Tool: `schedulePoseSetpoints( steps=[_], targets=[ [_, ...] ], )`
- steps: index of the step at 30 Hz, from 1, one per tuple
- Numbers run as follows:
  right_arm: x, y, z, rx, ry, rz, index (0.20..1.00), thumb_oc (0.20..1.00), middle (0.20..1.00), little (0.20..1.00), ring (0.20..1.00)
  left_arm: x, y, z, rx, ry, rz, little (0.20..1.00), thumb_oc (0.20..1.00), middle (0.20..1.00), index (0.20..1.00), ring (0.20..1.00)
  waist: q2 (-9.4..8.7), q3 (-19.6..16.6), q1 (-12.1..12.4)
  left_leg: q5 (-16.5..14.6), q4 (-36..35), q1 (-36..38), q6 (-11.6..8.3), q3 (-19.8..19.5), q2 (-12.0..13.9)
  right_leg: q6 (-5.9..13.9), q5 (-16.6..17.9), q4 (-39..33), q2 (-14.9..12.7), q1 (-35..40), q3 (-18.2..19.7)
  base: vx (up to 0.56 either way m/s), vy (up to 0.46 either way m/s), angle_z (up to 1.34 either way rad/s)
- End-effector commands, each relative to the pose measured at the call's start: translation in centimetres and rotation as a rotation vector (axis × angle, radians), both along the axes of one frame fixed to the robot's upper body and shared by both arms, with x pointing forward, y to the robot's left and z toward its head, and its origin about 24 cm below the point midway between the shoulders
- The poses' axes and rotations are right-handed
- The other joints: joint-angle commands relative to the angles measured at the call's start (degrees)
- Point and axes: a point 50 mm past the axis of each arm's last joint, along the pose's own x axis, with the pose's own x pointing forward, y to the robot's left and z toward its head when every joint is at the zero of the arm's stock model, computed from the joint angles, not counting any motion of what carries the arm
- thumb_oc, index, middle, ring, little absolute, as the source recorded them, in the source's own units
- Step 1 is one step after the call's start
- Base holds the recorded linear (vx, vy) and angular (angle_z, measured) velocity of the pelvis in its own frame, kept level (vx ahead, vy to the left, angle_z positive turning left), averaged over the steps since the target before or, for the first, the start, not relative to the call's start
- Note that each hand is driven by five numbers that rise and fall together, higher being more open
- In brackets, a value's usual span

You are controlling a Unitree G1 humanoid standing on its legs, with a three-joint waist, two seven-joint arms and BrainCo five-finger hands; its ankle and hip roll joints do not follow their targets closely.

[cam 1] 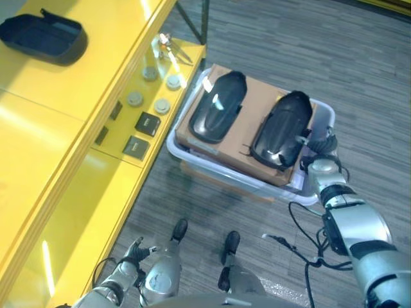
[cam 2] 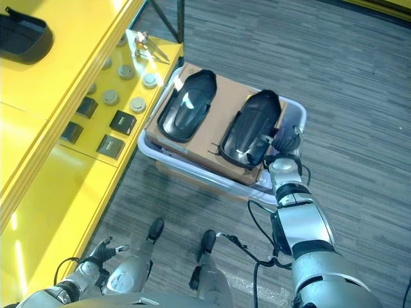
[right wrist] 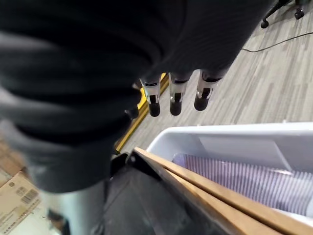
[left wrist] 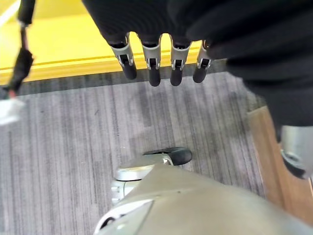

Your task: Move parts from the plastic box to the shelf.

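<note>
Low beside the yellow shelf [cam 1: 77, 128] the left hand [cam 1: 136, 251] hangs with fingers released, while the right hand [cam 1: 319, 149], fingers likewise straight, hovers over the plastic box [cam 1: 324, 115] beside a black part [cam 1: 280, 130].

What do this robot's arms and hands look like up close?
Both arms are rounded silver-grey shells with dark bands at the joints. The left hand and right hand each have a dark ribbed cover and a row of silver fingers with dark tips.

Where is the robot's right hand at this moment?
The right hand hangs at the plastic box's right end, beside the nearer of two black parts lying on cardboard inside.
</note>
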Motion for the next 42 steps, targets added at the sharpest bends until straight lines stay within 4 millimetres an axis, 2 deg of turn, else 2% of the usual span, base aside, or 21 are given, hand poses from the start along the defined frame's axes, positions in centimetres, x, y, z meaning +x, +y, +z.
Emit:
schedulePoseSetpoints(
  steps=[1, 2, 4, 9, 10, 13, 14, 16, 19, 25, 28, 30, 31, 32, 33, 34, 35, 37, 38, 41, 42],
  targets=[
    [-0.6, -3.8, 3.8, -0.074, -0.041, -0.083, 1.0, 1.0, 1.0, 1.0, 1.0, 1.2, -1.0, 0.3, -0.002, -0.03, 0.01, 1.0, 1.0, 1.0, 1.0, 1.0, 0.44, 0.7, 1.0, -1.7, -0.5, -2.1, 0.03, -0.5, -0.4, 5.72, -3.2, -0.2, -4.2, 1.3, 1.6, -0.09, 0.001, 0.25],
    [-1.1, -5.3, 5.3, -0.111, -0.026, -0.128, 1.0, 1.0, 1.0, 1.0, 1.0, 2.0, -1.0, 0.7, -0.005, -0.062, 0.003, 1.0, 1.0, 1.0, 1.0, 1.0, 1.0, 1.8, 1.9, -0.9, -0.5, -3.8, -0.21, -1.1, -0.8, 5.93, -2.6, -0.2, -4.4, 0.1, 1.2, -0.07, 0.004, 0.28],
    [-1.1, -5.7, 6.0, -0.115, -0.035, -0.146, 1.0, 1.0, 1.0, 1.0, 1.0, 2.3, -1.1, 0.8, -0.005, -0.07, -0.001, 1.0, 1.0, 1.0, 1.0, 1.0, 1.32, 2.1, 2.1, -0.6, -0.5, -4.6, -0.31, -1.5, -0.9, 5.95, -2.5, -0.2, -4.5, -0.6, 1.2, -0.05, 0.0, 0.22],
    [-2.0, -7.0, 6.4, -0.142, 0.033, -0.189, 1.0, 1.0, 1.0, 1.0, 1.0, 3.0, -1.6, 1.2, -0.021, -0.102, -0.005, 1.0, 1.0, 1.0, 1.0, 1.0, 2.21, 3.5, 3.1, 0.3, -0.5, -6.5, -0.48, -2.7, -1.5, 5.98, -2.2, -0.2, -4.6, -2.2, 0.9, -0.02, -0.002, 0.1],
    [-1.9, -6.9, 6.3, -0.15, 0.07, -0.172, 0.2, 0.2, 0.2, 0.2, 0.2, 3.3, -1.6, 1.4, -0.026, -0.118, -0.004, 1.0, 1.0, 1.0, 1.0, 1.0, 2.58, 4.2, 3.3, 0.8, -0.5, -7.5, -0.56, -3.3, -1.7, 6.05, -1.9, -0.2, -4.7, -3.0, 0.9, -0.03, -0.006, 0.11],
    [-1.8, -6.7, 6.0, -0.121, 0.084, -0.165, 0.2, 0.2, 0.2, 0.2, 0.2, 3.6, -1.6, 1.6, -0.033, -0.132, 0.001, 1.0, 1.0, 1.0, 1.0, 1.0, 2.76, 4.5, 3.8, 1.1, -0.5, -8.2, -0.61, -3.5, -2.0, 6.02, -1.9, -0.2, -4.8, -3.7, 1.0, -0.01, -0.001, 0.08],
    [-1.5, -6.0, 5.2, -0.106, 0.095, -0.144, 0.2, 0.2, 0.2, 0.2, 0.2, 3.5, -1.5, 1.5, -0.033, -0.129, 0.005, 1.0, 1.0, 1.0, 1.0, 1.0, 2.72, 4.3, 3.8, 1.2, -0.5, -8.2, -0.58, -3.7, -2.0, 5.98, -2.0, -0.2, -4.8, -3.6, 0.9, 0.02, 0.003, 0.06],
    [-1.1, -5.4, 4.9, -0.09, 0.086, -0.126, 0.2, 0.2, 0.2, 0.2, 0.2, 3.3, -1.3, 1.4, -0.027, -0.122, 0.016, 1.0, 1.0, 1.0, 1.0, 1.0, 2.56, 4.2, 3.6, 1.1, -0.5, -8.0, -0.53, -3.6, -2.0, 5.99, -2.1, -0.2, -4.7, -3.4, 1.0, 0.01, 0.001, 0.03],
    [-1.2, -4.4, 2.6, -0.024, 0.113, -0.101, 0.2, 0.2, 0.2, 0.2, 0.2, 2.4, -0.7, 1.0, -0.01, -0.089, 0.026, 1.0, 1.0, 1.0, 1.0, 1.0, 2.35, 3.5, 3.1, 0.7, -0.5, -6.8, -0.49, -3.4, -1.8, 5.89, -2.6, -0.2, -4.9, -2.1, 0.8, 0.0, 0.0, 0.0],
    [-2.5, -5.9, 2.1, -0.008, 0.111, -0.161, 0.2, 0.2, 0.2, 0.2, 0.2, 1.9, -0.2, 0.9, 0.006, -0.075, 0.0, 1.0, 1.0, 1.0, 1.0, 1.0, 2.14, 0.5, 2.2, -0.3, -0.5, -3.2, -0.57, -2.4, -1.4, 5.78, -3.9, -0.2, -5.2, 2.1, -0.7, 0.02, -0.012, 0.02],
    [-2.2, -6.2, 3.8, -0.047, 0.01, -0.17, 0.2, 0.2, 0.2, 0.2, 0.2, 2.8, -0.4, 1.5, 0.02, -0.136, -0.062, 1.0, 1.0, 1.0, 1.0, 1.0, 2.15, -1.3, 1.7, -1.3, -0.5, -0.4, -0.52, -1.7, -0.9, 5.71, -5.0, -0.2, -5.0, 4.9, -1.4, 0.03, -0.016, 0.04],
    [-2.0, -6.4, 5.2, -0.155, -0.018, -0.14, 0.2, 0.2, 0.2, 0.2, 0.2, 4.0, -0.6, 2.6, 0.032, -0.209, -0.148, 1.0, 1.0, 1.0, 1.0, 1.0, 2.05, -2.8, 1.5, -1.5, -0.5, 1.1, -0.47, -1.2, -0.7, 5.78, -5.4, -0.2, -5.1, 6.4, -1.8, 0.02, -0.014, 0.0],
    [-1.9, -6.6, 6.7, -0.256, -0.04, -0.108, 0.2, 0.2, 0.2, 0.2, 0.2, 5.6, -0.7, 4.2, 0.018, -0.306, -0.196, 1.0, 1.0, 1.0, 1.0, 1.0, 1.97, -4.0, 1.4, -2.0, -0.5, 3.0, -0.55, -0.8, -0.5, 5.58, -6.2, -0.2, -5.0, 8.4, -2.3, 0.0, 0.0, 0.0],
    [-1.9, -6.6, 6.7, -0.255, -0.04, -0.109, 0.2, 0.2, 0.2, 0.2, 0.2, 5.6, -0.6, 4.2, 0.019, -0.305, -0.197, 1.0, 1.0, 1.0, 1.0, 1.0, 1.95, -4.1, 1.3, -1.8, -0.5, 2.8, -0.5, -0.9, -0.6, 5.64, -6.0, -0.2, -5.1, 8.3, -2.4, 0.02, -0.045, -0.02],
    [-0.7, -5.1, 8.6, -0.342, -0.094, -0.038, 0.2, 0.2, 0.2, 0.2, 0.2, 6.6, -0.3, 5.6, 0.004, -0.387, -0.198, 1.0, 1.0, 1.0, 1.0, 1.0, 1.78, -4.7, 1.1, -2.1, -0.5, 3.7, -0.53, -0.6, -0.3, 5.48, -6.5, -0.2, -4.9, 9.2, -2.3, 0.01, -0.032, -0.03],
    [-0.9, -5.4, 10.5, -0.442, -0.132, -0.009, 0.2, 0.2, 0.2, 0.2, 0.2, 7.8, -0.3, 8.3, -0.085, -0.528, -0.2, 1.0, 1.0, 1.0, 1.0, 1.0, 1.59, -6.1, 0.6, -2.3, -0.5, 5.1, -0.52, -0.4, -0.2, 5.39, -6.8, -0.2, -4.9, 10.7, -2.7, 0.05, -0.061, -0.09],
    [-0.6, -4.7, 11.6, -0.505, -0.16, 0.023, 0.2, 0.2, 0.2, 0.2, 0.2, 7.9, -0.1, 9.4, -0.14, -0.575, -0.177, 1.0, 1.0, 1.0, 1.0, 1.0, 1.52, -6.7, 0.6, -2.8, -0.5, 6.3, -0.61, -0.1, 0.2, 5.28, -7.4, -0.2, -4.7, 11.9, -2.7, 0.03, -0.038, -0.12],
    [-0.5, -4.4, 12.0, -0.529, -0.177, 0.039, 0.2, 0.2, 0.2, 0.2, 0.2, 8.0, 0.0, 9.9, -0.161, -0.597, -0.161, 1.0, 1.0, 1.0, 1.0, 1.0, 1.46, -7.5, 0.3, -2.6, -0.5, 6.8, -0.56, -0.2, 0.2, 5.22, -7.4, -0.2, -4.8, 12.5, -3.0, 0.03, -0.027, -0.13],
    [-0.2, -2.3, 14.3, -0.681, -0.249, 0.131, 0.2, 0.2, 0.2, 0.2, 0.2, 8.9, -0.4, 12.7, -0.267, -0.718, -0.15, 1.0, 1.0, 1.0, 1.0, 1.0, 1.48, -8.6, -0.2, -3.3, -0.5, 8.3, -0.61, 0.2, 0.7, 4.96, -8.2, -0.2, -4.6, 14.0, -2.8, 0.05, -0.053, -0.13],
    [-1.0, 0.0, 15.8, -0.831, -0.339, 0.22, 0.2, 0.2, 0.2, 0.2, 0.2, 9.3, -1.3, 16.5, -0.437, -0.857, -0.173, 1.0, 1.0, 1.0, 1.0, 1.0, 1.36, -10.9, -0.8, -3.6, -0.5, 9.5, -0.59, 0.1, 1.1, 4.75, -8.9, -0.2, -4.4, 15.7, -2.9, 0.06, -0.042, -0.09],
    [-1.1, 0.0, 15.7, -0.831, -0.337, 0.22, 0.2, 0.2, 0.2, 0.2, 0.2, 9.3, -1.3, 16.5, -0.437, -0.855, -0.174, 1.0, 1.0, 1.0, 1.0, 1.0, 1.3, -11.0, -0.8, -3.7, -0.5, 9.6, -0.6, 0.1, 1.1, 4.74, -8.9, -0.2, -4.4, 15.7, -3.0, 0.03, -0.026, -0.09]
  ],
)
